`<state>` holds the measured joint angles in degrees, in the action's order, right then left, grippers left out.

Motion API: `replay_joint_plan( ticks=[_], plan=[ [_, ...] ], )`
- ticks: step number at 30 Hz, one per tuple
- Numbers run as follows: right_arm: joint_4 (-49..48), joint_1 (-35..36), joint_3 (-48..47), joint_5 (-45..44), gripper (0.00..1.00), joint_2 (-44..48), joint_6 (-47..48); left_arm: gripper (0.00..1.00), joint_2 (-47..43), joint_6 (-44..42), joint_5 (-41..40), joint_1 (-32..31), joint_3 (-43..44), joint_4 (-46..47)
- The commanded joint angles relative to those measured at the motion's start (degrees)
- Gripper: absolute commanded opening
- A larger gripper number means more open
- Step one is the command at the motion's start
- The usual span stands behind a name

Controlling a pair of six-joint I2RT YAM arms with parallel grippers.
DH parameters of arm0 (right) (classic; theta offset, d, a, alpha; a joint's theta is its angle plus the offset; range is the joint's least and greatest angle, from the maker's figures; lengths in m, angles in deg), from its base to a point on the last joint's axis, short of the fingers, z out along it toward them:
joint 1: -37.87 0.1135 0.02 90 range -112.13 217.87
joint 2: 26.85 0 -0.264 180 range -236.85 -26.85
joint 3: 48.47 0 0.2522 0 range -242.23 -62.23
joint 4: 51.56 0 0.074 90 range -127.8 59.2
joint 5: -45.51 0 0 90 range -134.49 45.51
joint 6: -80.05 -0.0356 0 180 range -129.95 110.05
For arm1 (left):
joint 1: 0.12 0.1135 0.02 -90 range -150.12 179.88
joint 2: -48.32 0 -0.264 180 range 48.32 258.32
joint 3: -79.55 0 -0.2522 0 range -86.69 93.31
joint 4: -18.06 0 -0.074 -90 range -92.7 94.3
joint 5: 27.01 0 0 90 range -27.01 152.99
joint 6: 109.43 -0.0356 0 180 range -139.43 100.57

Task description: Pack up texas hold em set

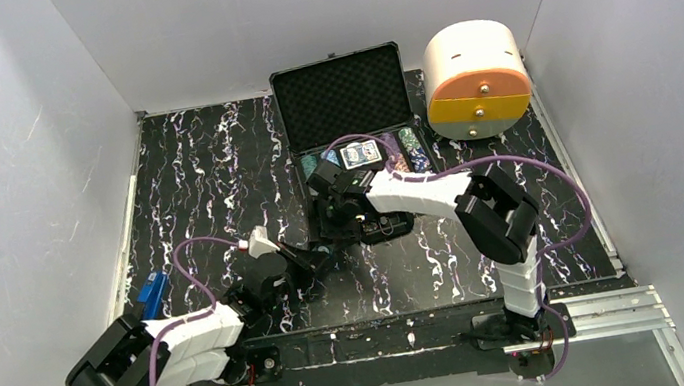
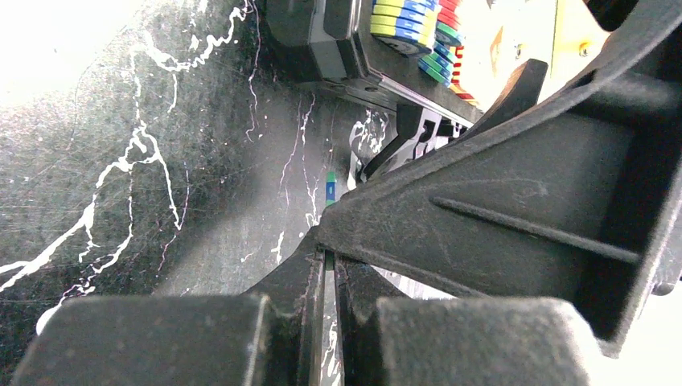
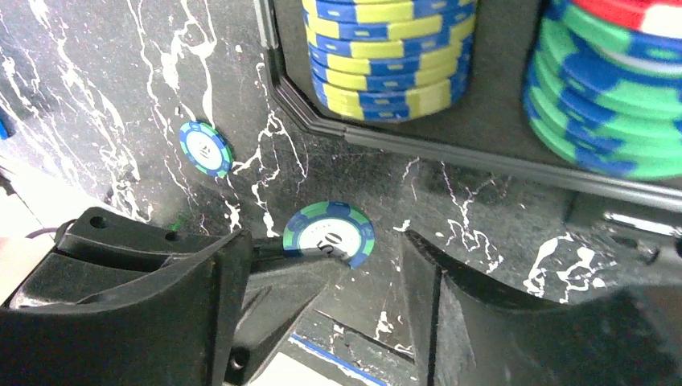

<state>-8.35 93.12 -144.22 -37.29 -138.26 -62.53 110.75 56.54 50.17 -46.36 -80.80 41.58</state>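
The texas hold em case [image 1: 342, 97] sits open toward the far middle of the desk [image 1: 214, 171], foam lid standing up. A blue card deck [image 1: 360, 154] lies in the tray with rows of chips either side of it. From the right wrist view you can see a yellow-and-blue stack [image 3: 386, 56] and a green-and-blue stack [image 3: 603, 104] in their slots, with a bit of red on top of that second one.

One chip is out on the marbled desk, just outside the case's edge, and another is held up off the desk. The green-and-blue chip [image 3: 328, 233] is the one both arms are at. The left tool [image 2: 326, 249] is clenched right down, and its tips look pinched on that chip's rim. In its own view you can see the chip edge-on just past the fingertips. The right tool [image 3: 322, 241] is released, with its fingers spread wide either side of the same chip and neither pad touching it. The other loose chip [image 3: 206, 149], blue with green, lies flat a little further off, well clear of both tools.

Further out, a white-and-orange cylinder box [image 1: 476, 73] sits just right of the case's lid. A small blue thing [image 1: 152, 293] is over by the desk's left edge, next to the left arm.
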Motion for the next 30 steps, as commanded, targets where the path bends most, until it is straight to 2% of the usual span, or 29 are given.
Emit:
replay_joint_plan(
  ticks=[1, 4, 7, 12, 15, 18, 23, 27, 30],
  plan=[
    [1.0, -0.5, 1.2, -1.7, 0.80, 6.1, 0.9, 0.00, -1.8, -3.7, 0.1, 0.3, 0.9, 1.7],
    [-0.6, -3.0, 4.4, -2.0, 0.85, 10.5, 1.7, 0.00, -4.2, -6.5, 2.8, 0.3, -0.2, 1.1],
    [-7.8, -7.1, 11.6, 2.1, 0.84, 17.3, 3.8, 0.00, -7.1, -11.2, 7.3, 0.3, 0.0, 0.1],
    [-27.2, -13.7, 24.6, 21.9, 0.79, 29.6, 10.7, 0.00, -11.7, -23.5, 21.1, 0.3, 6.1, -4.4],
    [-33.1, -14.3, 28.1, 30.4, 0.77, 35.4, 16.7, 0.00, -13.5, -30.2, 29.9, 0.3, 11.1, -8.4],
    [-34.6, -14.3, 29.8, 34.5, 0.75, 41.0, 21.0, 0.00, -14.5, -35.0, 36.6, 0.3, 15.6, -11.5],
    [-35.2, -14.4, 30.4, 40.2, 0.63, 45.8, 23.7, 0.00, -14.5, -37.4, 44.2, 0.3, 21.7, -13.7],
    [-33.9, -14.4, 30.4, 42.9, 0.57, 48.2, 25.6, 0.00, -14.8, -39.8, 47.1, 0.3, 25.5, -17.3],
    [-35.0, -14.4, 31.2, 49.2, 0.50, 49.8, 27.0, 0.00, -15.1, -41.1, 48.7, 0.3, 26.9, -18.2]
  ],
)
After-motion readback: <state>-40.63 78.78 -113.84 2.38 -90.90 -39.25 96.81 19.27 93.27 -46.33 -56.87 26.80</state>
